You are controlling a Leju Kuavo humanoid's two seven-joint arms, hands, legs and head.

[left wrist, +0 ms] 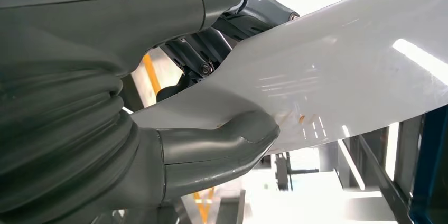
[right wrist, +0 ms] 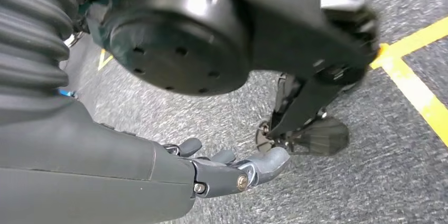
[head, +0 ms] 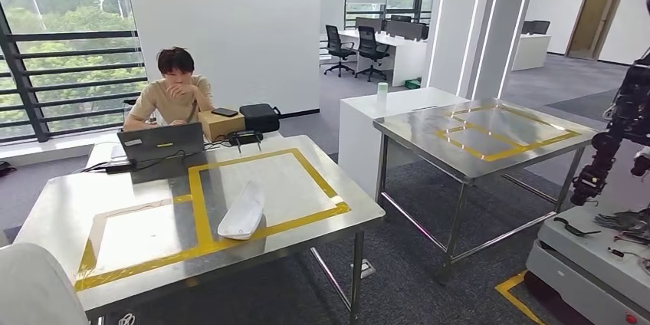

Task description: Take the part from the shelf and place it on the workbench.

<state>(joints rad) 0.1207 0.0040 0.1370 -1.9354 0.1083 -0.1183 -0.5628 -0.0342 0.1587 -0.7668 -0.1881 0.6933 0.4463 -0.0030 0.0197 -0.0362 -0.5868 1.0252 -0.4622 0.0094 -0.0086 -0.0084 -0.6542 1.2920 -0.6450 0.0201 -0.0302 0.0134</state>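
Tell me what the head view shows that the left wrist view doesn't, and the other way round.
Head view: the whole workbench, with a loose white part lying across its taped outline, a seated person behind a laptop, and a second steel table.
Left wrist view: the left hand gripping a held white part, thumb on one face and darker fingers on the other.
Both: yellow tape lines. The white shape in the head view's lower left corner may be that held part, but I cannot tell.

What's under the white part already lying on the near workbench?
The white part lies on the workbench's steel top, its near end across the yellow tape. The tape stretch beneath it is covered.
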